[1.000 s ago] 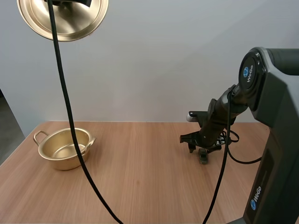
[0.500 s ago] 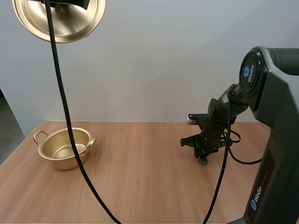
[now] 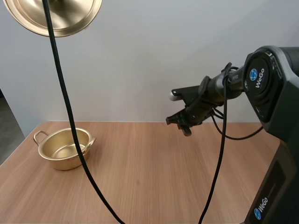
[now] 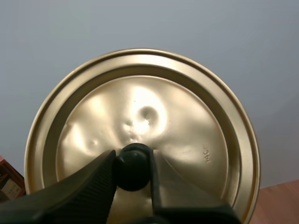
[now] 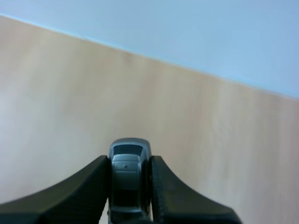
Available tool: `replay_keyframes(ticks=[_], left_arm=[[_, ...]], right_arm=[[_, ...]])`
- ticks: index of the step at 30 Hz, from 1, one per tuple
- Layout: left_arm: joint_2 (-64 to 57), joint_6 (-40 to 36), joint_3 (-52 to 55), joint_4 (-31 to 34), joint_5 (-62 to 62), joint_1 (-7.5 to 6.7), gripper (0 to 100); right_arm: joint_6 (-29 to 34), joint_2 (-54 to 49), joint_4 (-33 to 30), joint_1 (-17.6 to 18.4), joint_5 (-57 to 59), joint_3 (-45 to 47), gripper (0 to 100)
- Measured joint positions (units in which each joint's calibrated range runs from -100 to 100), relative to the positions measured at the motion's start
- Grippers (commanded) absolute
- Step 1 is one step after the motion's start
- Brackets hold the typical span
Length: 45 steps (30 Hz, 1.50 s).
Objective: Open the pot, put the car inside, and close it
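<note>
The gold pot [image 3: 65, 148] stands open on the table's left side, with nothing inside. Its gold lid [image 3: 56, 14] hangs high above the pot at the upper left. In the left wrist view my left gripper [image 4: 133, 168] is shut on the lid's black knob [image 4: 134, 165], with the lid [image 4: 187, 135] tilted behind it. My right gripper [image 3: 186, 129] is raised above the table's far right part, holding a small grey toy car [image 3: 187, 131]. In the right wrist view the fingers pinch the car [image 5: 130, 175] between their tips [image 5: 130, 186] over the bare wood.
The wooden table [image 3: 149, 182] has open room between the pot and my right arm. A pale wall stands behind the table's far edge. My right arm's dark base [image 3: 275, 186] rises at the right.
My right gripper closed on the car at the table's right, then lifted it up and to the left. The lid has drifted slightly left and upward.
</note>
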Motion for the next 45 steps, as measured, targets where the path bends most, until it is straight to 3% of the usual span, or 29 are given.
replay_keyframes(ticks=[6,10,15,18,23,28,33,38,39,42,45], left_arm=[[-5.1,-2.6,0.0,4.3,1.1,1.91,0],[-8.4,-3.6,0.0,5.9,1.1,1.91,0],[-11.5,-4.6,0.0,6.0,0.4,1.91,0],[-12.0,-4.6,0.0,6.2,0.4,1.91,0],[-13.6,-5.0,0.0,8.9,0.4,1.91,0],[-14.1,-5.1,0.0,12.1,1.0,1.91,0],[-14.1,-5.7,0.0,12.2,1.2,1.92,0],[-14.1,-5.7,0.0,12.4,1.3,1.99,0],[-14.1,-5.7,0.0,12.4,1.3,1.99,0],[-14.1,-5.7,0.0,12.4,2.1,1.99,0],[-14.1,-5.7,0.0,12.4,2.3,1.99,0]], right_arm=[[-9.1,0.5,10.3,5.4,15.5,-12.2,0],[-14.9,4.0,17.0,9.8,24.5,-19.3,0],[-19.0,8.1,22.7,14.8,25.3,-23.2,0],[-19.1,9.1,23.0,15.6,24.3,-23.6,0],[-19.3,12.8,20.7,22.3,16.5,-25.8,0],[-19.6,14.8,20.4,26.6,12.9,-27.6,0],[-20.1,17.9,15.6,28.9,5.2,-27.6,0],[-20.1,22.5,13.1,29.1,-2.1,-27.6,0],[-20.1,23.0,13.1,29.1,-3.7,-27.6,3],[-20.1,24.1,13.1,29.1,-6.3,-27.6,39],[-20.1,24.4,12.8,29.1,-7.3,-27.6,59]])
